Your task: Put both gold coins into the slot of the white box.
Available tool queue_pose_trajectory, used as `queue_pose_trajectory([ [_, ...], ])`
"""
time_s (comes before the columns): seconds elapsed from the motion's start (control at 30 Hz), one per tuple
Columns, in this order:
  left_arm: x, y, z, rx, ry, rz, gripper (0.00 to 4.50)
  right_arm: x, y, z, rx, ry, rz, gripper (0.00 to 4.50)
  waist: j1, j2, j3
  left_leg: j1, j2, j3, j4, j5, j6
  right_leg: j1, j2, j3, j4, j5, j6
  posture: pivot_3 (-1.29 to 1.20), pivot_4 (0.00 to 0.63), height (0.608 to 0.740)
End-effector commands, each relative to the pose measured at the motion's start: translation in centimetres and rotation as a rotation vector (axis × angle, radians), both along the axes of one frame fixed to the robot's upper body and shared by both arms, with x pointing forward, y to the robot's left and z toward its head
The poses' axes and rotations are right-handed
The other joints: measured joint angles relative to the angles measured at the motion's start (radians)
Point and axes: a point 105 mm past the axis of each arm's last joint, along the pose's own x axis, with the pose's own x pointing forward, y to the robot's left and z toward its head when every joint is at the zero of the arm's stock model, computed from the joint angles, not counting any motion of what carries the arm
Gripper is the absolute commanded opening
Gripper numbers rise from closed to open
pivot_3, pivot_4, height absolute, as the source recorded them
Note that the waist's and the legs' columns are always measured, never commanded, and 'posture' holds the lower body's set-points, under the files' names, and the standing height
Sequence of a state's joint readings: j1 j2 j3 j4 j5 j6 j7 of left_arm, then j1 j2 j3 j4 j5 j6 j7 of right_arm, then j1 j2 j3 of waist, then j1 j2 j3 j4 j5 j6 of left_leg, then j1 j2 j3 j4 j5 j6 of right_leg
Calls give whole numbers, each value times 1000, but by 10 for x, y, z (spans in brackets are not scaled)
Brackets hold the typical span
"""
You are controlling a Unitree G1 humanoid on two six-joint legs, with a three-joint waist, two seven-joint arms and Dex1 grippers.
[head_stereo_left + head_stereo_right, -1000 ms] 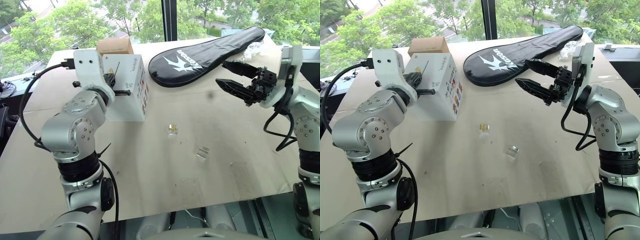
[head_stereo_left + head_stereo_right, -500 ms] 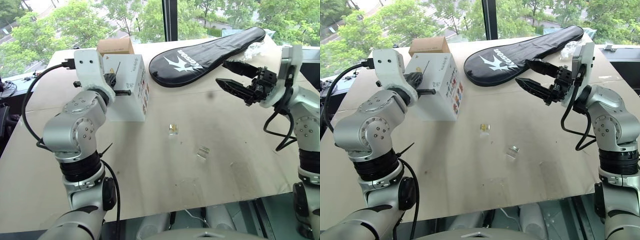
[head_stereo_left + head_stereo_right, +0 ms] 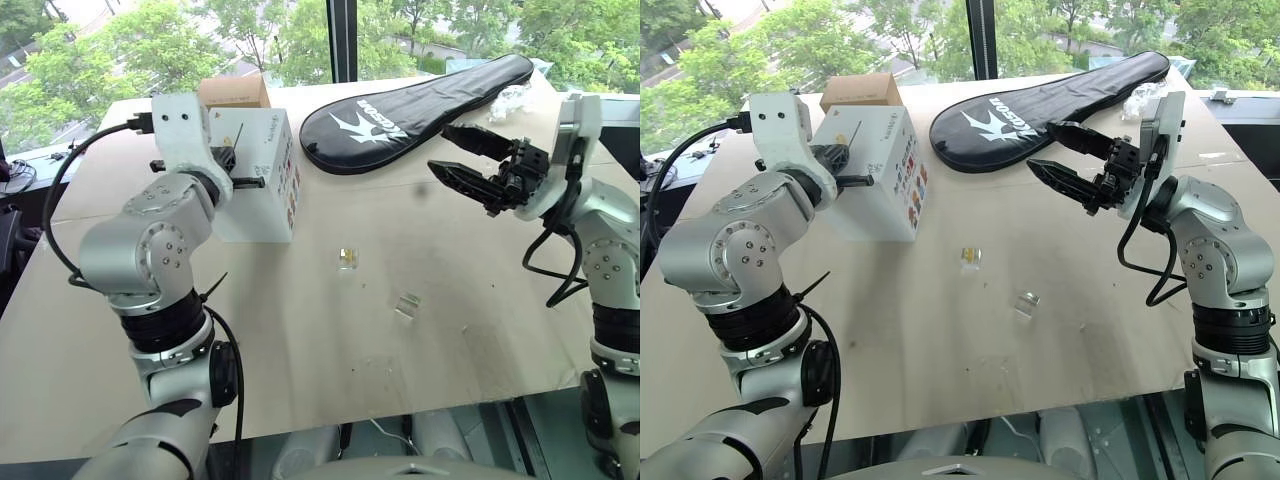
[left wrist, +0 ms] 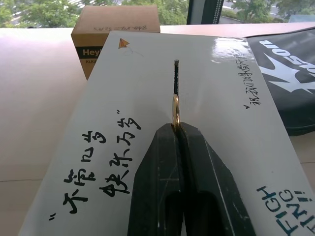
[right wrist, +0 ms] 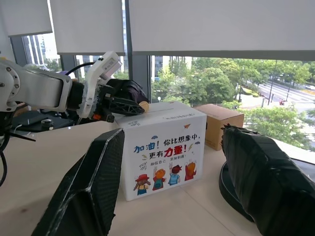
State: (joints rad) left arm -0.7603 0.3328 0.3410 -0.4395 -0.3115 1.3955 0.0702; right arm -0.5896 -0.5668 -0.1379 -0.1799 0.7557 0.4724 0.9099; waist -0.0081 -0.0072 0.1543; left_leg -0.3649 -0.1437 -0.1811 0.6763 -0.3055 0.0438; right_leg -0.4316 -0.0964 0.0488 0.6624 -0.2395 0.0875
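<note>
Gold coin [image 4: 175, 112], pinched edge-on in the left hand [image 4: 175, 129], stands in line with the slot [image 4: 175, 77] of the white box [image 3: 262, 180], just short of it, while the spread right hand [image 3: 470, 155] hovers well apart.

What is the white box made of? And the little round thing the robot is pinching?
The white box looks like smooth coated cardboard: crisp folded edges, printed pictures, a slight sheen. The coin in the left gripper looks like shiny gold-coloured metal, seen edge-on at the slot; whether it is metal or plastic is unclear.
</note>
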Motion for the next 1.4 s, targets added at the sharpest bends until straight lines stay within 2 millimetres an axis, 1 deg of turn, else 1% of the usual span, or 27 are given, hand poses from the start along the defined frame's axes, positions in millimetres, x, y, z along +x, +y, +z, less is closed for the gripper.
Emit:
queue_pose_trajectory([
  [0.03,1,0,-23,-17,123,10,0,-9,-2,13,28,-65,7,3344,0,0,0,0,0,0,0,0,0,0,0,0,0,0,0,0,150,740],
  [0.13,1,3,-26,-22,166,42,0,-9,-1,12,33,-66,9,3344,0,0,0,0,0,0,0,0,0,0,0,0,0,0,0,0,150,740],
  [0.37,1,0,-28,-1,230,35,0,-10,0,11,42,-67,7,3344,-1,0,-1,0,0,0,0,0,0,0,0,0,0,0,0,0,150,740],
  [0.6,2,1,-31,-13,250,38,0,-11,-2,11,49,-68,-2,3344,-1,1,-1,1,0,0,0,0,0,1,0,0,0,0,0,0,150,740],
  [0.73,2,2,-30,-5,250,43,1049,-11,-3,10,50,-67,-7,3404,-1,1,-2,2,0,0,0,0,0,1,0,0,1,0,0,0,150,740],
  [0.77,2,3,-29,11,247,44,1529,-11,-3,10,50,-67,-8,3404,-2,1,-2,2,0,0,0,0,0,2,0,0,1,0,0,0,150,740],
  [0.83,3,4,-27,47,234,41,2257,-11,-3,10,51,-66,-8,3404,-5,2,-2,3,0,0,0,0,0,2,0,1,1,0,0,0,150,740],
  [0.9,4,7,-25,59,209,54,2257,-11,-3,10,51,-65,-9,3404,-6,2,-2,3,0,1,0,0,0,1,1,1,2,0,0,0,150,740],
  [0.93,6,7,-20,61,169,54,2257,-11,-3,10,51,-64,-9,3404,-6,3,-3,3,0,1,0,0,0,1,1,1,2,0,0,0,150,740],
  [1.0,10,3,1,42,26,27,2257,-10,-3,8,47,-56,-10,3404,-5,3,-3,3,0,1,0,0,0,2,1,1,1,0,0,0,150,740],
  [1.03,10,-3,17,24,-69,-18,2257,-10,-3,6,44,-45,-9,3404,-4,2,-3,3,0,1,0,0,0,1,1,1,1,0,0,0,150,740],
  [1.07,9,-7,27,13,-130,-48,2257,-10,-3,5,42,-37,-8,3404,-2,1,-2,3,0,1,0,0,0,1,1,1,1,0,0,0,150,740],
  [1.13,-5,-25,59,-14,-318,-219,2257,-11,1,-7,10,2,3,3404,-2,-2,0,0,0,-1,1,0,0,0,1,-1,0,0,0,0,150,740],
  [1.17,-18,-35,68,-25,-380,-342,2257,-12,5,-16,-12,26,12,3404,-2,-2,0,-1,0,-1,1,0,0,0,1,-1,0,0,0,0,150,740],
  [1.2,-33,-44,72,1,-422,-470,2257,-12,10,-27,-40,57,18,3404,-6,-2,0,-3,0,-1,2,0,0,-1,0,-2,-1,0,0,0,150,740],
  [1.23,-46,-47,66,37,-412,-567,2257,-11,15,-36,-65,71,14,3404,-12,-2,0,-6,0,-1,3,0,-1,-3,0,-2,-2,0,0,0,150,740],
  [1.3,-59,-47,55,84,-369,-659,2257,-8,20,-46,-98,72,-2,3404,-26,-1,-1,-6,2,3,4,-1,-2,-7,-3,-7,0,0,0,0,150,740],
  [1.37,-79,-36,35,223,-282,-741,2257,-4,37,-63,-142,97,-25,3404,-38,-1,-1,-6,1,6,3,-1,-2,-8,-5,-8,1,0,-1,0,150,740],
  [1.4,-90,-29,22,244,-204,-784,2257,0,49,-73,-169,107,-47,3404,-56,-2,-1,-5,1,7,2,-1,-2,-9,-5,-7,0,0,-1,0,150,740],
])
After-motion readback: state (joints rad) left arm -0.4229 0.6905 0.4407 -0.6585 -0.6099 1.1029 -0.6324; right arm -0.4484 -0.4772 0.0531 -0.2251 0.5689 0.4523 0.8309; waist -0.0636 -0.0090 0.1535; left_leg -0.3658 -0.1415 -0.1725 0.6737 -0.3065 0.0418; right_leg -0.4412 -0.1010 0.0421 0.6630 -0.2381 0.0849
